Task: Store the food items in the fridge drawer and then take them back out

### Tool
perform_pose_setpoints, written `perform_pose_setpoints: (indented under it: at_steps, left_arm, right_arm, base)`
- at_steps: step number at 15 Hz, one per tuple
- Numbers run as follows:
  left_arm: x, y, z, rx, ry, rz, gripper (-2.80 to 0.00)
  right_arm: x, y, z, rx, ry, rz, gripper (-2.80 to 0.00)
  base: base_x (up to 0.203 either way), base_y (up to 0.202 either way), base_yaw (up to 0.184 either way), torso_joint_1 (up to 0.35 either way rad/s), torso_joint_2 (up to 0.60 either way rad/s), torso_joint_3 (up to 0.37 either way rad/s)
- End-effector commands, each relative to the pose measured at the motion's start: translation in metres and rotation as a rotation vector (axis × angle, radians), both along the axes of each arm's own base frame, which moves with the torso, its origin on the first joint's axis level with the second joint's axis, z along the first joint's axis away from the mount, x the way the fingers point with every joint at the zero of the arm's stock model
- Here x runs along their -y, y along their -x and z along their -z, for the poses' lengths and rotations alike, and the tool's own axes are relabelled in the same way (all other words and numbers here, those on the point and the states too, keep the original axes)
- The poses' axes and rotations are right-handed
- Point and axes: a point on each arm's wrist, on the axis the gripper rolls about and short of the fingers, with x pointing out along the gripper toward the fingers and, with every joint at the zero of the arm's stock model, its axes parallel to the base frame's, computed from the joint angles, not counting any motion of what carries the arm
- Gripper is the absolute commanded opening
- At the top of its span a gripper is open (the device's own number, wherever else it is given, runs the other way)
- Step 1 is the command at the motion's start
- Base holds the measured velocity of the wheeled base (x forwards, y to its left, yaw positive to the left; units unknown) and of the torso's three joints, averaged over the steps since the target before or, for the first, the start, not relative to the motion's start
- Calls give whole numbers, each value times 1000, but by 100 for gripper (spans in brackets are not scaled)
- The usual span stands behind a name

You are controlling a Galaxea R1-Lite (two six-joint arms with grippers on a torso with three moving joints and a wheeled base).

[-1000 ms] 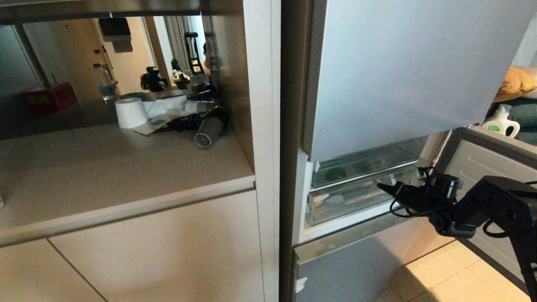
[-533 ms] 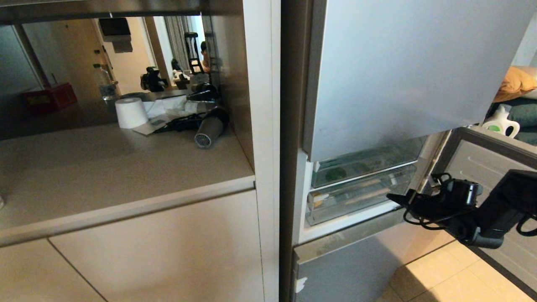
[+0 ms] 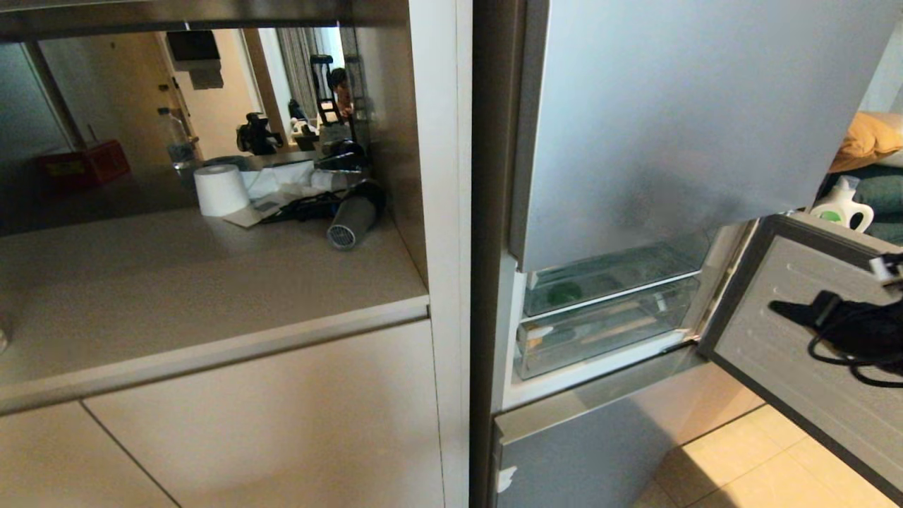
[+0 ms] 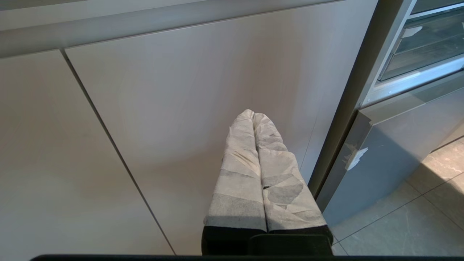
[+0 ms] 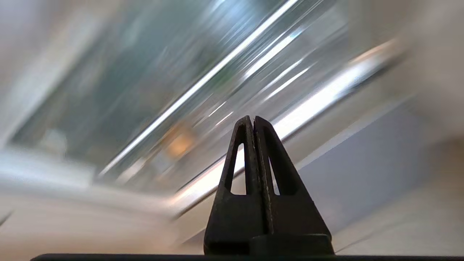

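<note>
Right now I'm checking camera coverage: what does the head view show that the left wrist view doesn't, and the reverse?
Only the head view: the paper roll and hair dryer on the counter, something green behind the clear fridge drawer front, the right gripper.
Only the left wrist view: the shut left gripper before a cabinet door.
Both: the lowest fridge panel and its white scrap.

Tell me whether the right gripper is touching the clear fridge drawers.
Apart. The head view shows the right gripper, fingers shut, off to the right of the clear drawers, before the open door panel.
</note>
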Motion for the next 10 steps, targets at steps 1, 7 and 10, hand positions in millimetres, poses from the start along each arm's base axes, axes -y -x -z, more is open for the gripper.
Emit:
perform_pose_setpoints:
  at_steps: [1, 7, 10]
  left_arm:
    - [0, 0, 0, -2, 0, 0, -280]
    - [0, 0, 0, -2, 0, 0, -280]
    - [0, 0, 0, -2, 0, 0, -280]
  right_arm:
    - [15, 49, -59, 132, 118, 133, -280]
    - [58, 111, -141, 282, 378, 446, -280]
    - [86, 124, -143, 202, 457, 681, -280]
  base:
    - [0, 0, 0, 0, 0, 0]
    - [0, 0, 0, 0, 0, 0]
    - [0, 0, 0, 0, 0, 0]
